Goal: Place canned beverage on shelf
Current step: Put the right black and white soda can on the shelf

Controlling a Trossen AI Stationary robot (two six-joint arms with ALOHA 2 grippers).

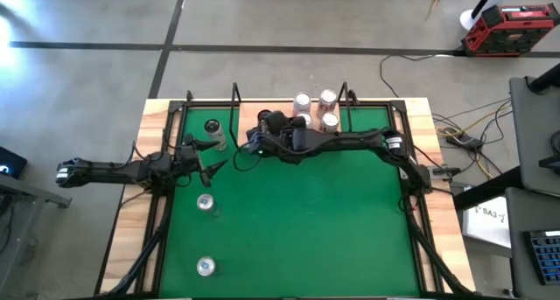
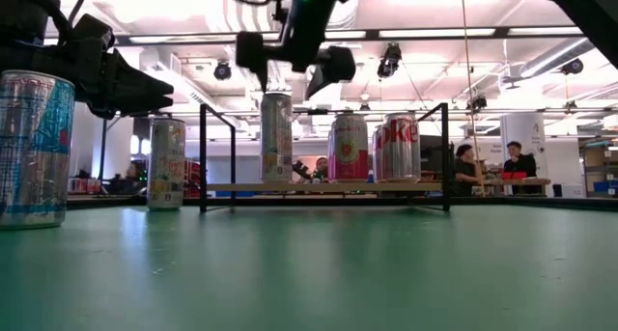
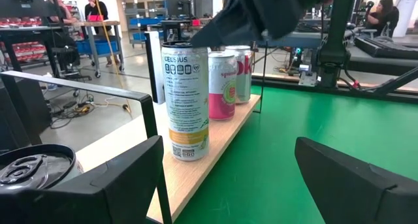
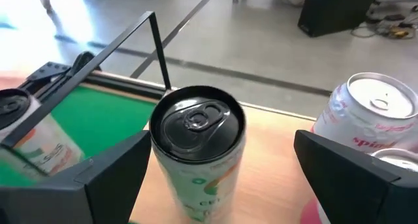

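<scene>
Green mat; tall white can upright on shelf, right gripper wide open above it, empty; rigid, slick, grip mid-body; left gripper open near left

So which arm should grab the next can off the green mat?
Left. The left pincer hangs open right beside a loose can on the mat. The right pincer is over the shelf, open above a shelved can.

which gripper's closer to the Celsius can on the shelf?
Right. The right gripper hangs open just above the Celsius can on the shelf. The left gripper sits open off the shelf's end, over the green mat.
</scene>
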